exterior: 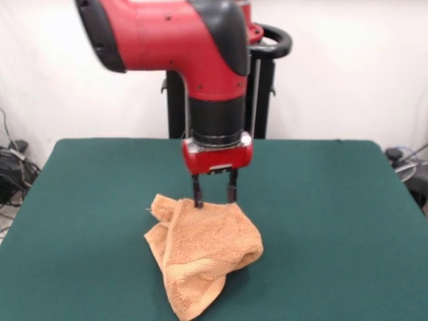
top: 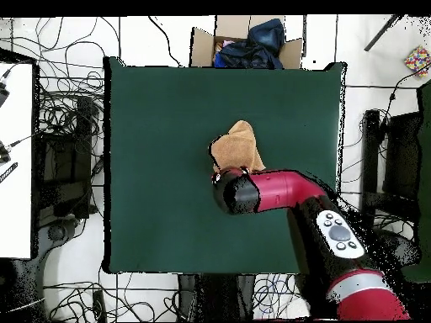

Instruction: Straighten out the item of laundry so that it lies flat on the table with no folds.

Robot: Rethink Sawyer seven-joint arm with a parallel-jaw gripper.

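Observation:
The orange-tan towel [exterior: 200, 251] lies crumpled and folded over itself on the green table [exterior: 321, 200], near the middle and towards the front edge in the front view. My gripper [exterior: 215, 196] hangs straight down over the towel's far edge. Its two fingers are apart, and both fingertips are clear of the cloth. In the overhead view the towel [top: 238, 145] shows as a bunched lump on the table [top: 151, 126], and the arm's wrist [top: 234, 190] covers its nearer part and hides the gripper.
The black pedestal [exterior: 264, 87] stands behind the table's far side. In the overhead view a cardboard box with dark clothes [top: 246, 44] sits beyond the table's top edge, and cables lie on the floor to the left [top: 67, 126].

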